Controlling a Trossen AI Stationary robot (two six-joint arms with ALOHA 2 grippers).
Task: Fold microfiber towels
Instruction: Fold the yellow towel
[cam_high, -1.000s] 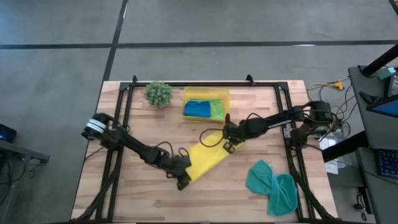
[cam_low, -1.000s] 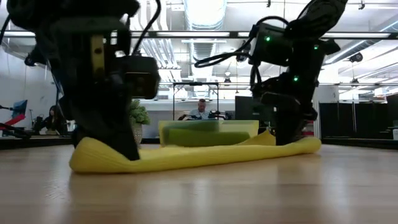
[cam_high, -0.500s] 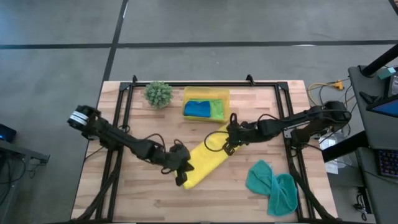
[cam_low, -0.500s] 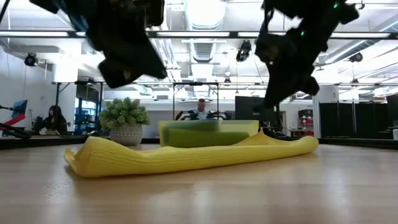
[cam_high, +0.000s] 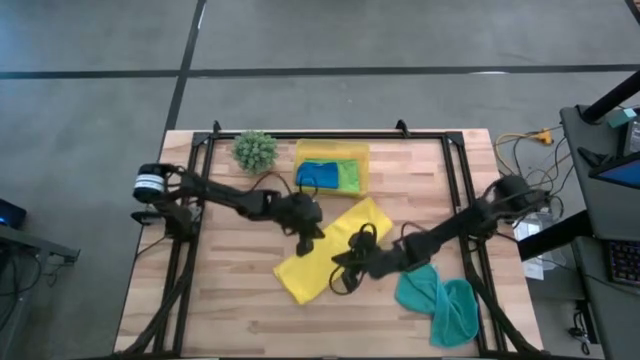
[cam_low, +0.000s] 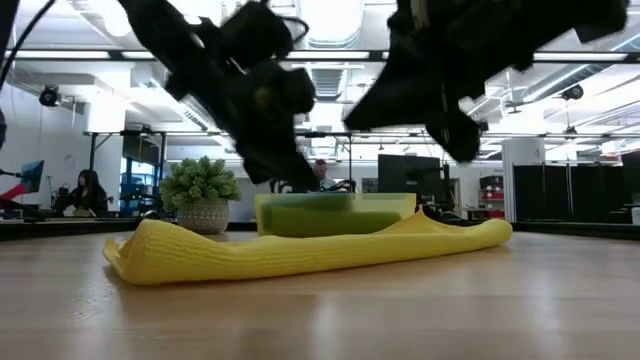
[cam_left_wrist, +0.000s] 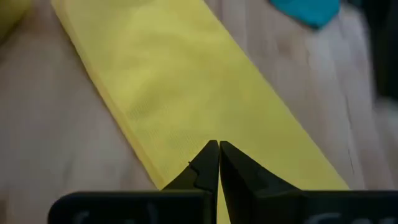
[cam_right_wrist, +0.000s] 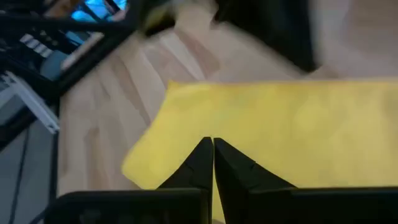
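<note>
Two grippers hover over one yellow towel (cam_high: 330, 252), and neither is holding it; the left gripper (cam_high: 308, 240) sits above the towel's long edge nearer the tray with its fingers pressed together on nothing, and the right gripper (cam_high: 345, 277) hangs over the opposite long edge, fingers likewise pinched shut and empty; both wrist views confirm it, each showing closed dark tips with yellow cloth beneath. The yellow towel lies as a long diagonal strip across the middle of the worktop (cam_high: 220, 300), flat and doubled over by the look of its thick rolled edge in the low view; that reads as a first fold laid down, and the arms facing each other across the strip look set for a smoothing pass or a fresh pinch, though which one cannot be told. The teal towel (cam_high: 438, 297) waits crumpled near the worktop's right front corner, well apart from the action; the blue towel (cam_high: 318, 174) and lime green towel (cam_high: 350, 176) sit side by side inside the yellow tray (cam_high: 330, 150) at the back, apparently finished and parked; the spiky plant (cam_high: 255, 150) stands just beside the tray. No brand, label or readable writing shows anywhere on the cloths, tray or arms.
</note>
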